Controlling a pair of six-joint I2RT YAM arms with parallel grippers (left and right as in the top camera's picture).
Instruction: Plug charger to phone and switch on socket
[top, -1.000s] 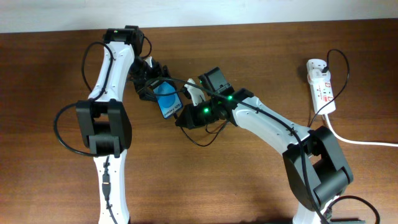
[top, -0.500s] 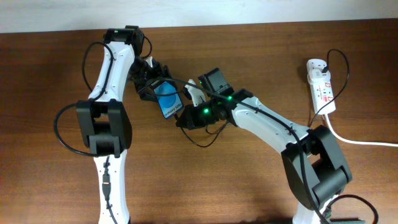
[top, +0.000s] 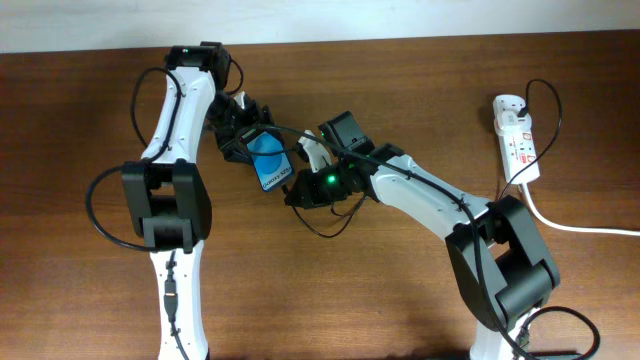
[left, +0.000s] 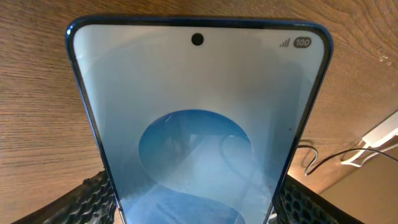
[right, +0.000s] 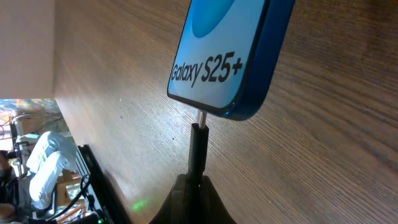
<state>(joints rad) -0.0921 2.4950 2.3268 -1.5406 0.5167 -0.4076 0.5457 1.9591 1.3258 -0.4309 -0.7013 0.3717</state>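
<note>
The phone (top: 270, 163) has a bright blue screen and lies tilted between both arms. My left gripper (top: 240, 140) holds its upper end; in the left wrist view the phone (left: 199, 124) fills the frame between the jaws (left: 193, 214). My right gripper (top: 297, 190) is shut on the charger's black plug (right: 198, 146); its metal tip meets the phone's bottom edge (right: 230, 56). The thin black charger cable (top: 325, 228) loops below the right gripper. The socket (top: 516, 135), a white power strip, lies at the far right, apart from both grippers.
A thick white cord (top: 570, 225) runs from the socket off the right edge. A thin black cable (top: 545, 105) loops over the socket. A white object (top: 312, 150) sits by the right wrist. The wooden table (top: 380, 290) stretches in front.
The right gripper has stayed at the phone's bottom edge with the plug. The phone and left gripper have barely shifted.
</note>
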